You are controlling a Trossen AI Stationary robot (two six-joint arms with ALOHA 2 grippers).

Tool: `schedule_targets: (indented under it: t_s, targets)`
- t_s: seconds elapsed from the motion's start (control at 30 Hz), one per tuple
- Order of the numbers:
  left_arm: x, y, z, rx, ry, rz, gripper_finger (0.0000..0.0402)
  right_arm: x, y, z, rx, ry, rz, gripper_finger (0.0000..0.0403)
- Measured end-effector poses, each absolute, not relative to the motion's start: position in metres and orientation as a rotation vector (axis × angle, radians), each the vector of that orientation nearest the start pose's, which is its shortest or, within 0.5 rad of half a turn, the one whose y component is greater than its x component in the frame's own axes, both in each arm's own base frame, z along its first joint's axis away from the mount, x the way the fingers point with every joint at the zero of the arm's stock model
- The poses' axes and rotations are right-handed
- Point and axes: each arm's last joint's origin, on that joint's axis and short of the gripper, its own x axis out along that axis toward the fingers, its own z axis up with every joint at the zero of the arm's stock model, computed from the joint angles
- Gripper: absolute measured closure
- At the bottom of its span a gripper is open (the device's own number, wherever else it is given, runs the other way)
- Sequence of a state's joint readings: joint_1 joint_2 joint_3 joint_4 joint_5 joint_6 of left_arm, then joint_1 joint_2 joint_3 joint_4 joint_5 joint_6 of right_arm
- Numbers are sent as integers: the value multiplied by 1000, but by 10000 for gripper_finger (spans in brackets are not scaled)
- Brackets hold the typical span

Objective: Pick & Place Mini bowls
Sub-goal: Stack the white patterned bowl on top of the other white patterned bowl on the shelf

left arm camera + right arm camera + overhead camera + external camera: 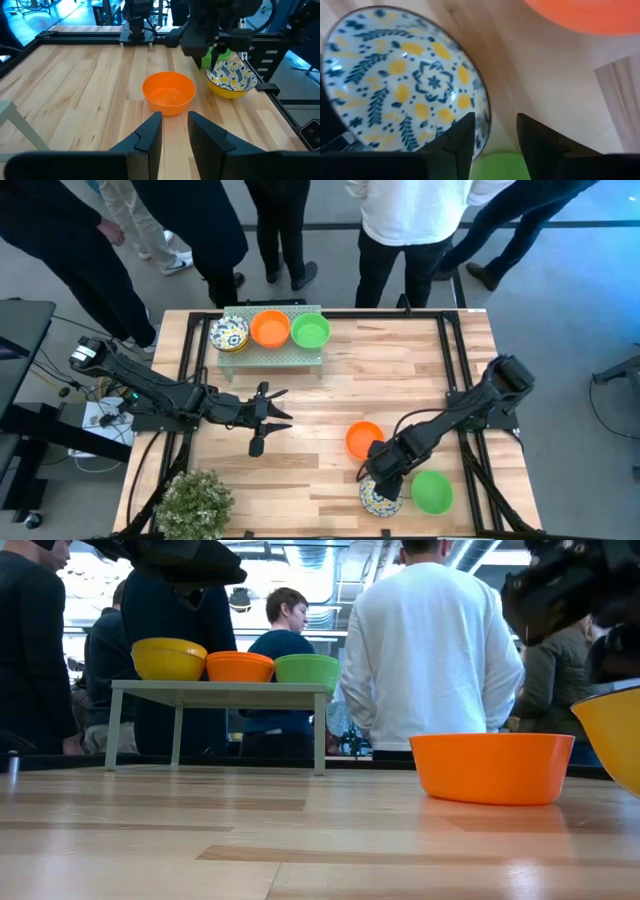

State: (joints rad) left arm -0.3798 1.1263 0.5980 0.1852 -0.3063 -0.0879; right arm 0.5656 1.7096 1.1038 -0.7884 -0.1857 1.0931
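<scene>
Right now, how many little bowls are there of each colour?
Orange bowls: 2, one on the small shelf, one on the table.
Green bowls: 2, one on the shelf, one on the table.
Flowery blue-and-yellow bowls: 2, one on the shelf, one under the right gripper.
Total: 6 bowls.

Left claw (pixel 281 420) hovering mid-table, parted; right claw (pixel 383 480) lowered, parted

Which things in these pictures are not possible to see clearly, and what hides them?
- Floral bowl, high view: the right tool covers part of it.
- Green bowl, left wrist view: mostly behind the right arm.
- Floral bowl, low view: cut by the right edge.
- Stack under the shelf's floral bowl: count unclear.
</scene>
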Motion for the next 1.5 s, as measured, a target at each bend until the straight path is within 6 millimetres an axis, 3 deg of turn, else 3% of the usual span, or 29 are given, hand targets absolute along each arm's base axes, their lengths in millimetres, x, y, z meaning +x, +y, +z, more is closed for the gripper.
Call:
schedule_targets:
  t_s: [0.17, 0.4, 0.53, 0.8, 1.13, 1.5]
  targets:
    - [225, -80, 239, 30, 319, -60, 306, 262, 168, 172, 602, 1555, -222, 289]
    - [225, -80, 240, 25, 306, -60, 306, 266, 164, 180, 646, 1535, -194, 391]
    - [226, -81, 242, 17, 280, -61, 306, 272, 159, 188, 686, 1528, -234, 382]
    - [227, -89, 248, 178, 200, -229, 306, 298, 145, 234, 634, 1438, -180, 390]
    - [245, -102, 264, 388, 139, -271, 294, 325, 80, 250, 666, 1372, -176, 391]
    - [294, -114, 244, 624, 218, -281, 222, 334, 18, 252, 786, 1355, -118, 392]
